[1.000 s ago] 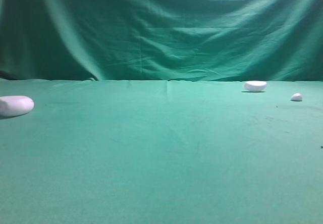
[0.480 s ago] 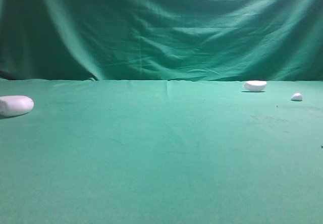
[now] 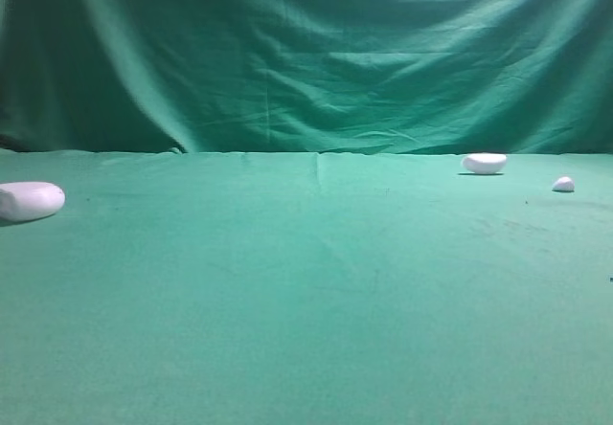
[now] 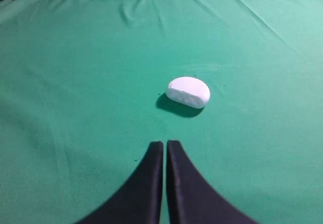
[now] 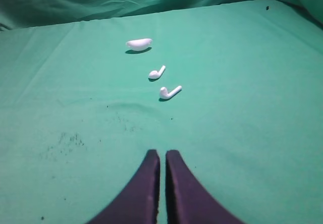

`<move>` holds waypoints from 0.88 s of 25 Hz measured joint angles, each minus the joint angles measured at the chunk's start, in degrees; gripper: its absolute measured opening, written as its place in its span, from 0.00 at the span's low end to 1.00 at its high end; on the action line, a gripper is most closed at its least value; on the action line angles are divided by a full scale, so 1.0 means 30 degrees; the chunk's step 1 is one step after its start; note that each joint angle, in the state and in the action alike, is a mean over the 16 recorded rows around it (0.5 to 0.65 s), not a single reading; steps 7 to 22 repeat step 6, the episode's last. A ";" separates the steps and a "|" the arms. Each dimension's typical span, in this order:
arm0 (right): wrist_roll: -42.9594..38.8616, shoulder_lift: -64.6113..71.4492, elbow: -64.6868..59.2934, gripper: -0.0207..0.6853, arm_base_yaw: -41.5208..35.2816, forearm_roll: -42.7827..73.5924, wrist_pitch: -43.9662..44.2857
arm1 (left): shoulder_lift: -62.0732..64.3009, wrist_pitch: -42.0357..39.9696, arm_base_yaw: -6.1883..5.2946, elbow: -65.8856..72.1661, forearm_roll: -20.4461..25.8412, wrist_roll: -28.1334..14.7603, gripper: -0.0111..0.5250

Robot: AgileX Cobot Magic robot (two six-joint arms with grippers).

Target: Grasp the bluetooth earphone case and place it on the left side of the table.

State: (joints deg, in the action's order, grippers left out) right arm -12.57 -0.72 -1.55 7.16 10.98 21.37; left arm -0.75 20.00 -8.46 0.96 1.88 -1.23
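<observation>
Evidently nothing has shifted over the last second: in the exterior high view the smooth white oblong bluetooth earphone case (image 3: pixel 30 200) lies at the far left edge of the green cloth-covered table (image 3: pixel 306 291), in the same spot as in the 2 earlier pictures, and no arm shows there at all. Since the case already sits on the table's left side, with no gripper touching it, I judge the placing done or all but done, and the stillness suggests the arms are parked. The left wrist view shows the left gripper (image 4: pixel 165 144) with its 2 dark fingers pressed together on nothing, hovering over bare cloth, with a white rounded object lying a little beyond the tips and slightly right; it looks like the case seen end-on, though I cannot be sure. The right gripper (image 5: pixel 162 153) likewise has its fingers together and empty, pointing across the right part of the table. Farther off in that view lie 2 small white earbuds with stems (image 5: pixel 170 92), near each other, and beyond them a white bowl-shaped piece with a flat top (image 5: pixel 139 44). These loose parts stay well apart from the case.
</observation>
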 joint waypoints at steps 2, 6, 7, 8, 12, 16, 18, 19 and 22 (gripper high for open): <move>0.0000 0.0000 0.0000 0.03 0.0000 0.0000 0.0000 | 0.0000 0.0000 0.0000 0.0000 0.0000 0.0000 0.02; 0.0000 0.0000 0.0000 0.03 0.0000 0.0000 0.0000 | 0.0000 0.0000 0.0000 0.0000 0.0000 0.0000 0.02; 0.0000 0.0000 0.0000 0.03 0.0000 0.0000 0.0000 | 0.0000 0.0000 0.0000 0.0000 0.0000 0.0000 0.02; 0.0000 0.0000 0.0000 0.03 0.0000 0.0000 0.0000 | 0.0000 0.0000 0.0000 0.0000 0.0000 0.0000 0.02; 0.0000 0.0000 0.0000 0.03 0.0000 0.0000 0.0000 | 0.0000 0.0000 0.0000 0.0000 0.0000 0.0000 0.02; 0.0000 0.0000 0.0000 0.03 0.0000 0.0000 0.0000 | 0.0000 0.0000 0.0000 0.0000 0.0000 0.0000 0.02; 0.0000 0.0000 0.0000 0.03 0.0000 0.0000 0.0000 | 0.0000 0.0000 0.0000 0.0000 0.0000 0.0000 0.02; 0.0000 0.0000 0.0000 0.03 0.0000 0.0000 0.0000 | 0.0000 0.0000 0.0000 0.0000 0.0000 0.0000 0.02; 0.0000 0.0000 0.0000 0.03 0.0000 0.0000 0.0000 | 0.0000 0.0000 0.0000 0.0000 0.0000 0.0000 0.02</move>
